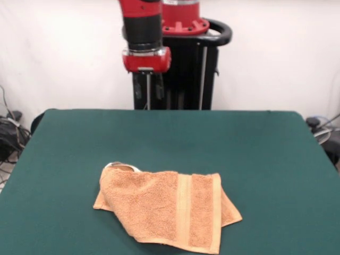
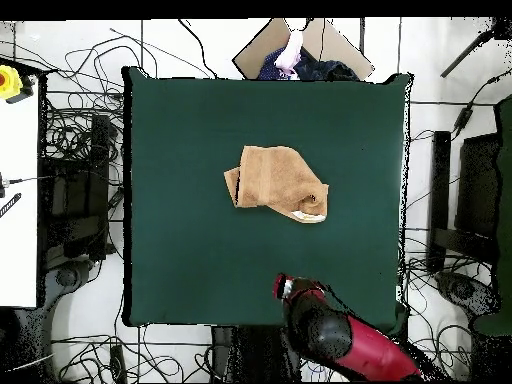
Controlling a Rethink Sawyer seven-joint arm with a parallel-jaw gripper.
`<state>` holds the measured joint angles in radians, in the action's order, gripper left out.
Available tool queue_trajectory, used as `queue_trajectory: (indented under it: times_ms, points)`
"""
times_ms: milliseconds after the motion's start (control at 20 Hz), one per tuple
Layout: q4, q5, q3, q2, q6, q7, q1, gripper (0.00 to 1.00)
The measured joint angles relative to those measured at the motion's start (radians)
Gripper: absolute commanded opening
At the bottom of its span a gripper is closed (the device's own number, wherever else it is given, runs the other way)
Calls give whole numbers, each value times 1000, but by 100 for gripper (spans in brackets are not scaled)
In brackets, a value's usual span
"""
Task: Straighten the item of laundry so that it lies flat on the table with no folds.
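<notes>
The item of laundry (image 1: 159,210), an orange-tan terry towel, lies folded over itself near the front of the green table (image 1: 255,154). A flat woven band (image 1: 184,210) runs across its top layer, and a lower corner sticks out on the right. A bit of white (image 1: 120,166) shows at its far left corner. From overhead the towel (image 2: 275,182) sits near the table's (image 2: 180,250) middle. My gripper (image 1: 153,93) hangs open and empty over the table's far edge, well away from the towel. In the overhead view the gripper (image 2: 286,288) is below the towel.
The black pedestal (image 1: 183,79) stands behind the table. Clothes and a cardboard box (image 2: 300,45) show past the table's top edge overhead. Cables (image 2: 70,150) cover the floor on both sides.
</notes>
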<state>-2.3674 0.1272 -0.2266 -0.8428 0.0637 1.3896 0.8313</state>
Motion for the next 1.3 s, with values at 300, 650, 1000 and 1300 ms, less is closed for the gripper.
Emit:
queue_trajectory:
  times_ms: [300,650,1000,1300]
  points:
    - [1,105,-144,4,192,-24,173,100]
    - [19,229,-296,42,391,-113,273,100]
    - [24,275,-274,25,346,-113,201,100]
    - [49,208,-22,3,167,14,-135,100]
